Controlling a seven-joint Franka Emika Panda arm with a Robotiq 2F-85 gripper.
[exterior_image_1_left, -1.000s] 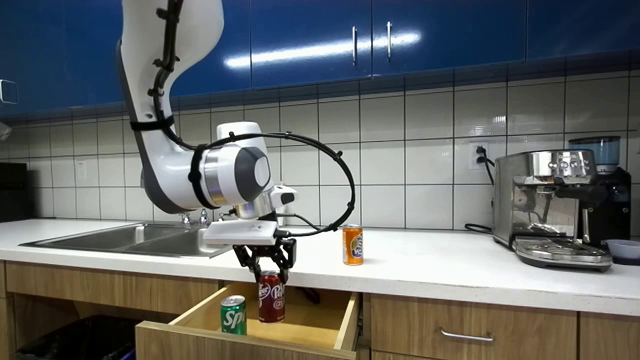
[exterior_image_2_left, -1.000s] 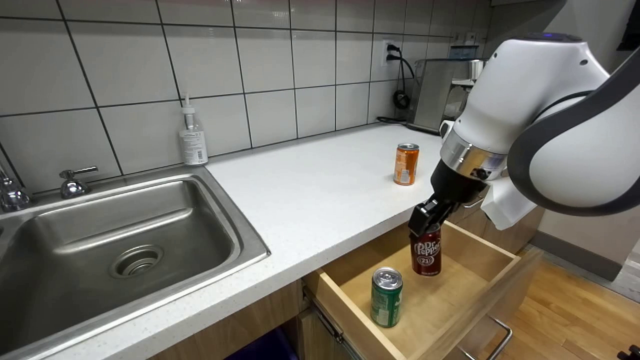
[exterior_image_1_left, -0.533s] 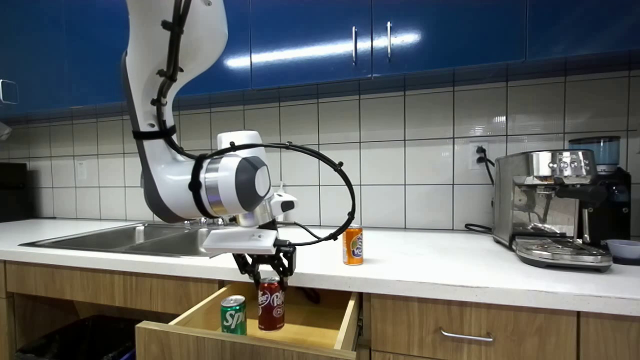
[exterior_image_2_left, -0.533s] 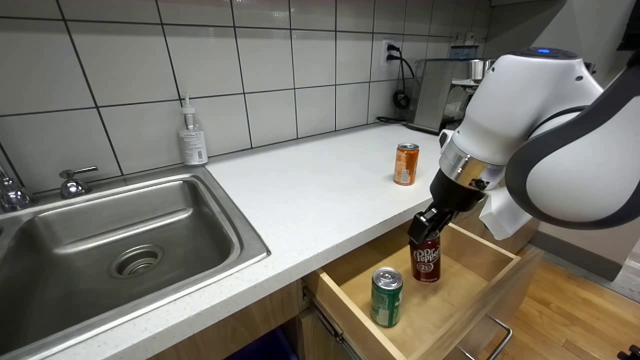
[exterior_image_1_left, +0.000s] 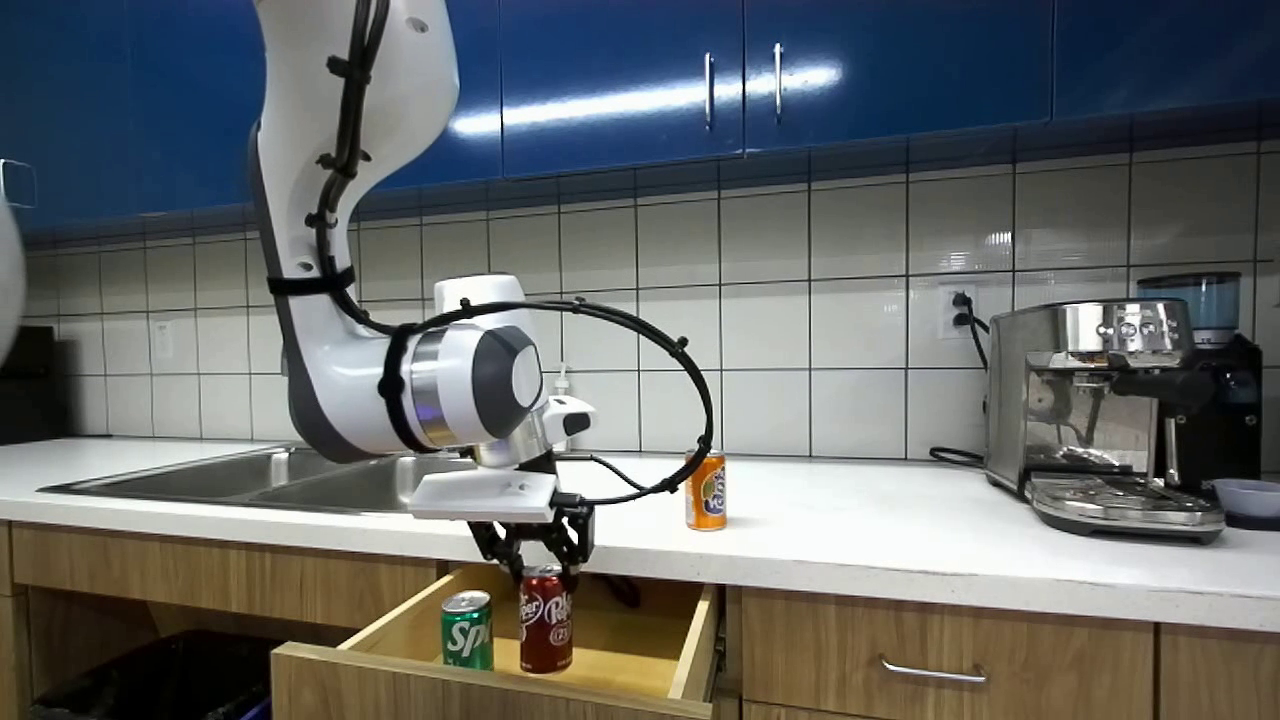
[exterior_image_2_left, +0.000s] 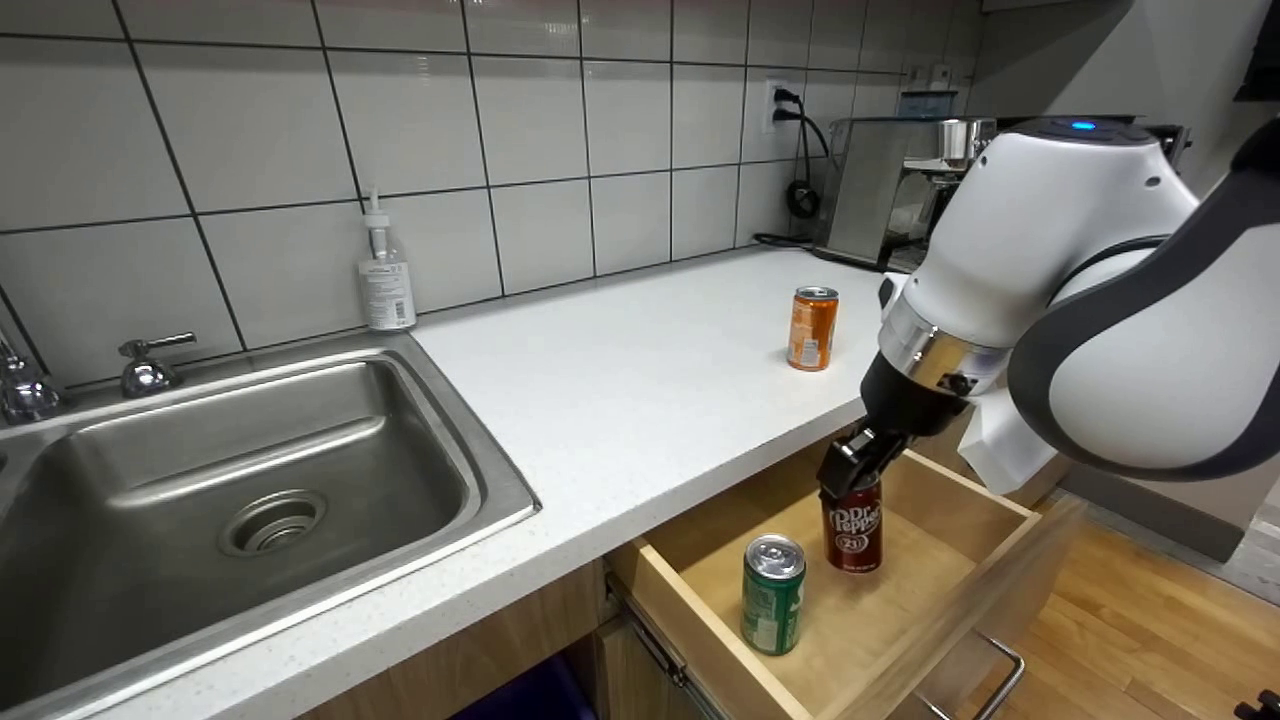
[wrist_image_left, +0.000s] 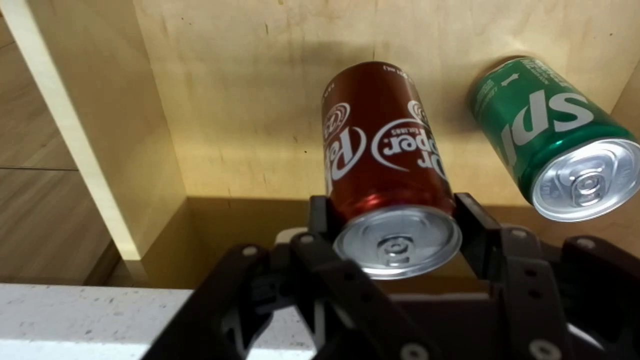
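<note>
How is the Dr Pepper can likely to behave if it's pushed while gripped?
The Dr Pepper can looks sealed and undented, so it's probably stiff and fairly heavy. Being glossy, it may slip. The gripper holds it near its top, so it could swing below.

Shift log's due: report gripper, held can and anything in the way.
Gripper shut on Dr Pepper can. Near upright inside open drawer, touchdown unclear. Sprite can standing alongside, gap between, seemingly not blocking.

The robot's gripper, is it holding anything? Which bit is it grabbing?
Yes, the gripper is holding the red Dr Pepper can by its top end, pinching it from two opposite sides.
</note>
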